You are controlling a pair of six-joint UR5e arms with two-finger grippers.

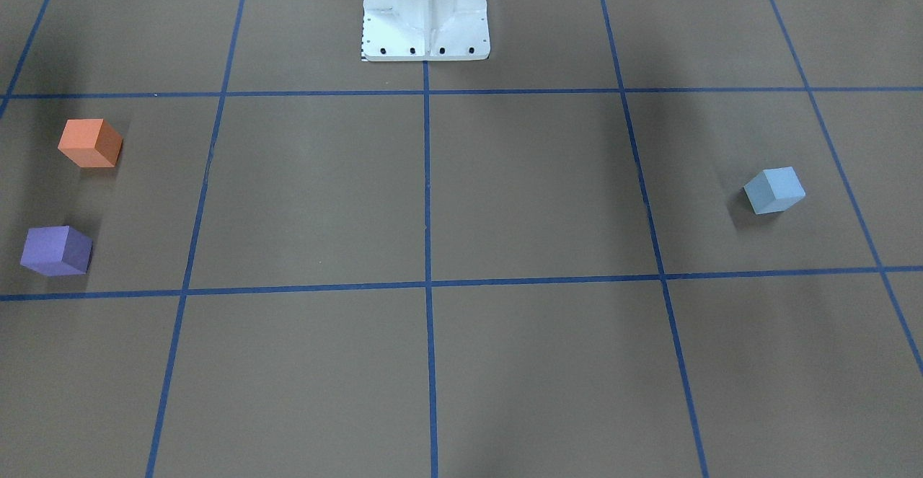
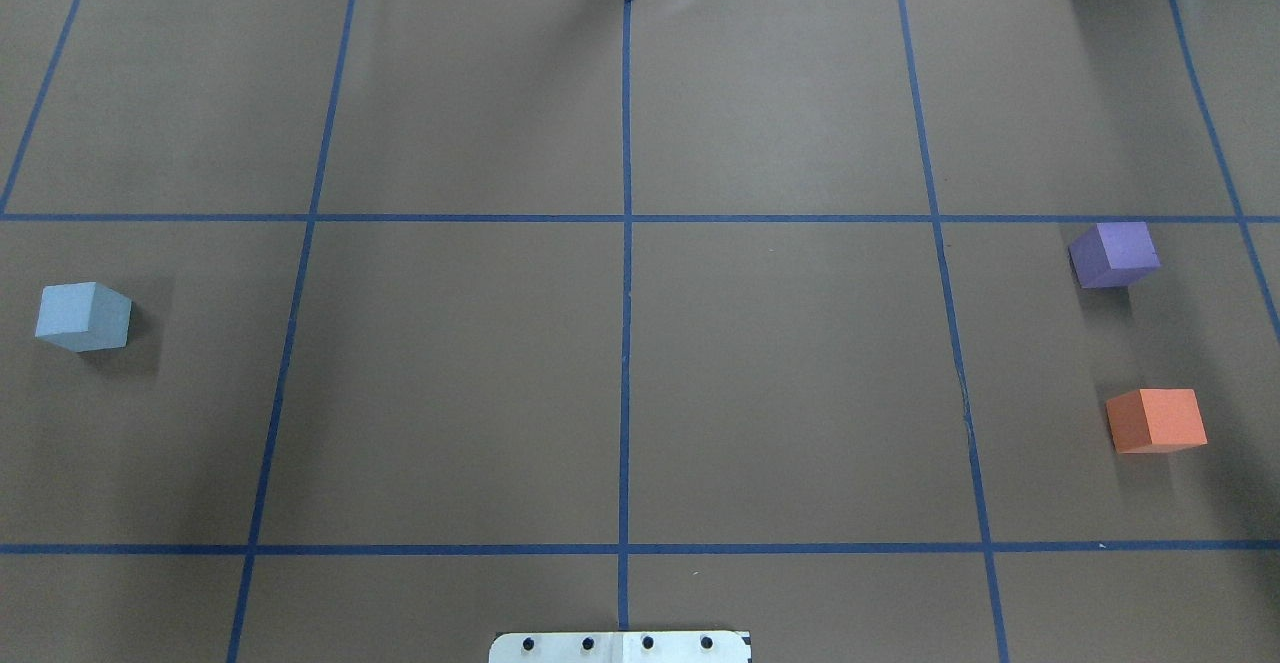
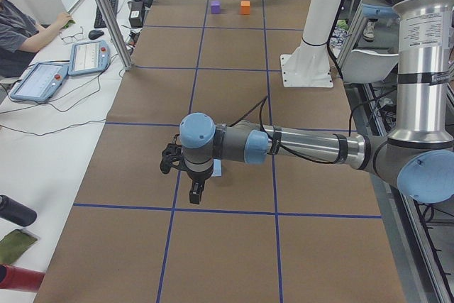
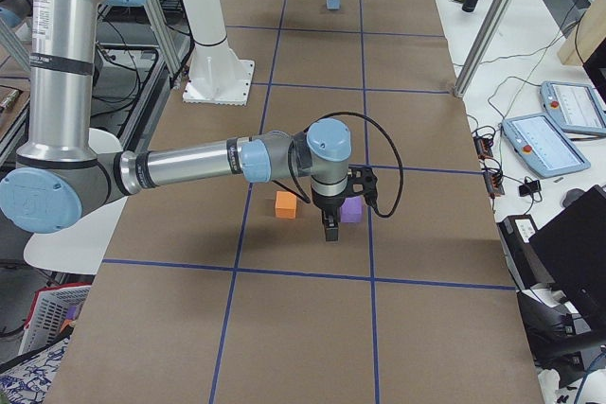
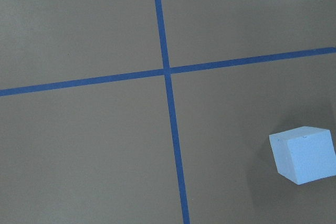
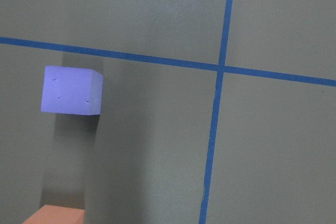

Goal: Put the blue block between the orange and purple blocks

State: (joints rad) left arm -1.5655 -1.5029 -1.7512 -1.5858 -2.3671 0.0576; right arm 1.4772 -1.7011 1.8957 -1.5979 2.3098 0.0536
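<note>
The light blue block (image 1: 774,189) sits alone on the brown table, at the left edge of the overhead view (image 2: 84,316) and low right in the left wrist view (image 5: 303,154). The orange block (image 2: 1156,420) and the purple block (image 2: 1114,254) stand apart at the far right, with a gap between them; both show in the right wrist view, purple (image 6: 71,90) above orange (image 6: 55,215). My left gripper (image 3: 196,191) hangs above the blue block. My right gripper (image 4: 329,229) hangs over the orange and purple blocks. I cannot tell whether either is open or shut.
Blue tape lines (image 2: 626,343) divide the table into squares. The white robot pedestal (image 1: 425,9) stands at the table's robot side. An operator (image 3: 21,26) with tablets sits beside the table, and a metal post (image 3: 106,12) stands at its edge.
</note>
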